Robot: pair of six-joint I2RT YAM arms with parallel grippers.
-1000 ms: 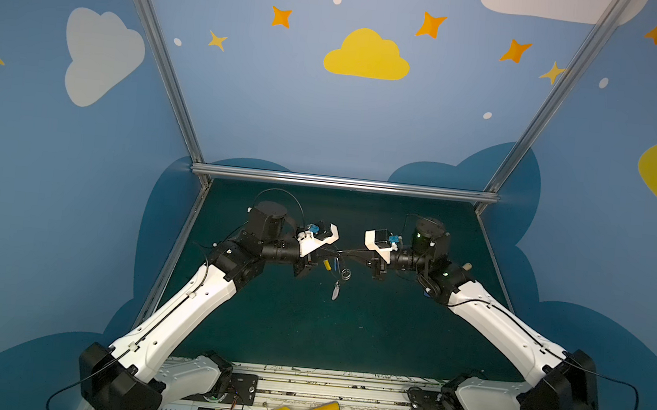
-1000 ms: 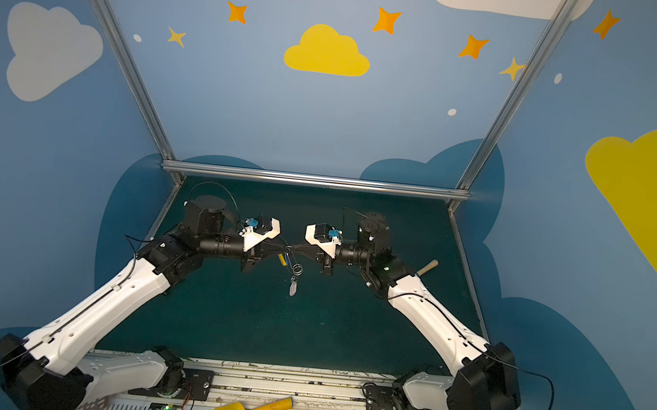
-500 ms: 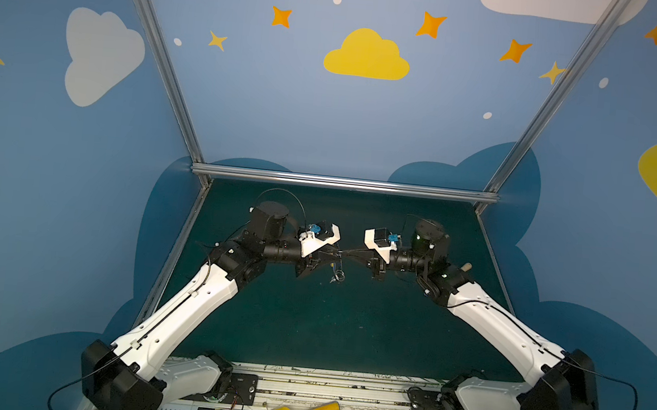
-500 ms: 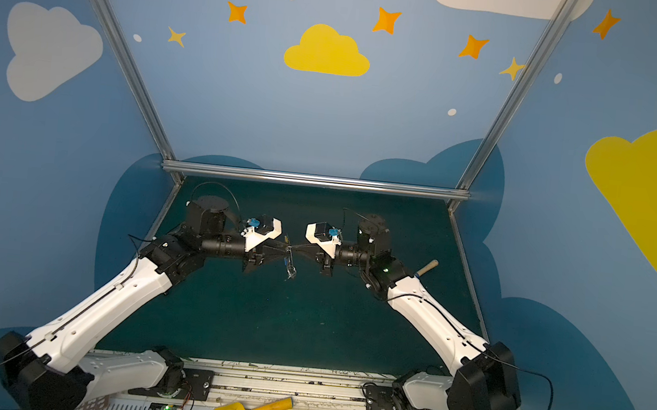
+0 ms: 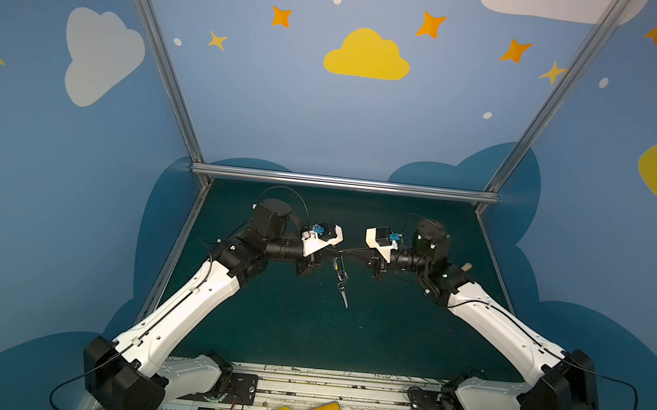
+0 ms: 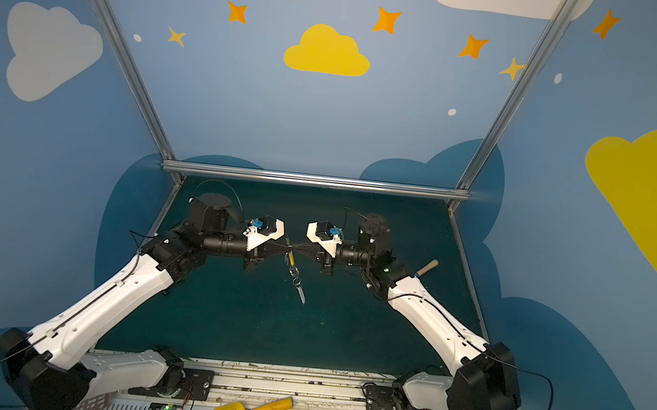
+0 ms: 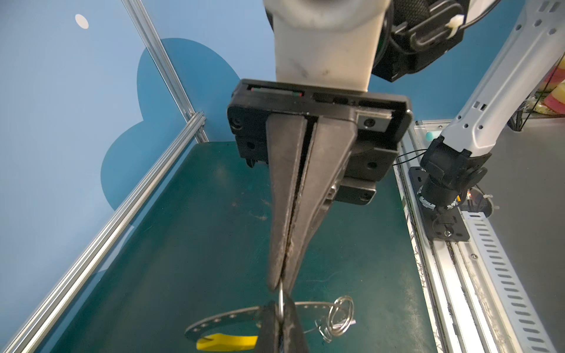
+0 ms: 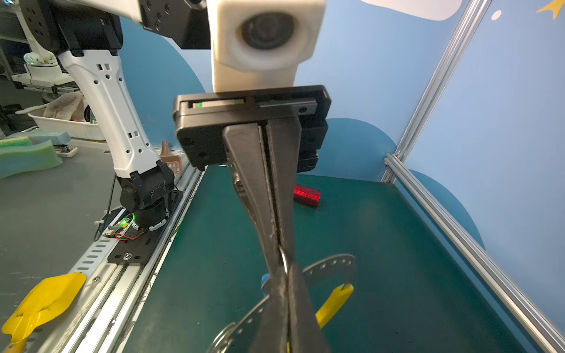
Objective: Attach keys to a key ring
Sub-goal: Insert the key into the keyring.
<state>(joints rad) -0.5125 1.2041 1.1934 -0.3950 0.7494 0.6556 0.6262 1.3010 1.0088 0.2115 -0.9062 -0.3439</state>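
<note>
Dark green surface beneath left gripper and right gripper, both clamped tip to tip on the large thin dark-grey perforated hoop with yellow sleeve, likely steadying it as a small silver key dangles below them.

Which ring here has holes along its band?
The large grey hoop with the yellow sleeve; the small silver split rings beside it are plain wire, without holes.
</note>
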